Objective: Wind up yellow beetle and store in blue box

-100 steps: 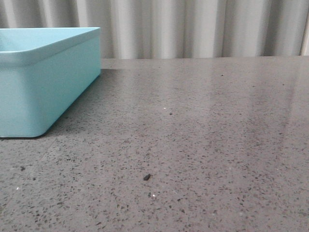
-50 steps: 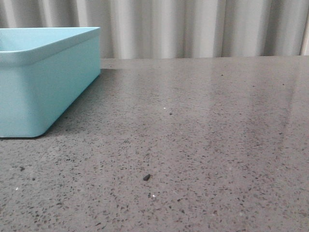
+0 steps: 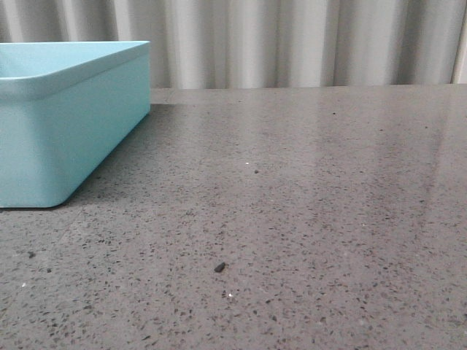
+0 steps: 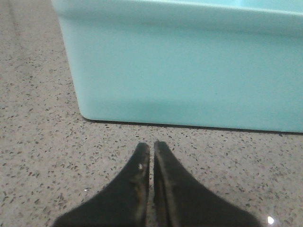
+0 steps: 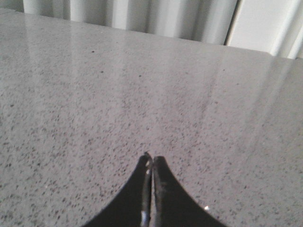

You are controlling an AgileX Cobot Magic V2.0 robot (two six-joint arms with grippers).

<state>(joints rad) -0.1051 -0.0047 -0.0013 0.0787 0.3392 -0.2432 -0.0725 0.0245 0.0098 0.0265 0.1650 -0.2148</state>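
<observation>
The blue box [image 3: 66, 124] stands on the grey speckled table at the far left of the front view; its inside is hidden from here. In the left wrist view the blue box [image 4: 189, 66] fills the space just ahead of my left gripper [image 4: 152, 144], which is shut and empty, low over the table a short way from the box's wall. My right gripper [image 5: 152, 157] is shut and empty over bare table. The yellow beetle is out of view in every frame. Neither gripper shows in the front view.
A small dark speck [image 3: 220, 267] lies on the grey speckled table [image 3: 306, 189]. Pale pleated curtains [image 3: 292, 40] hang behind the table's far edge. The right wrist view shows the table's far edge and a white panel [image 5: 265, 23].
The front view has shifted very slightly; the blue box sits a touch further left in the picture. Nothing else has changed.
</observation>
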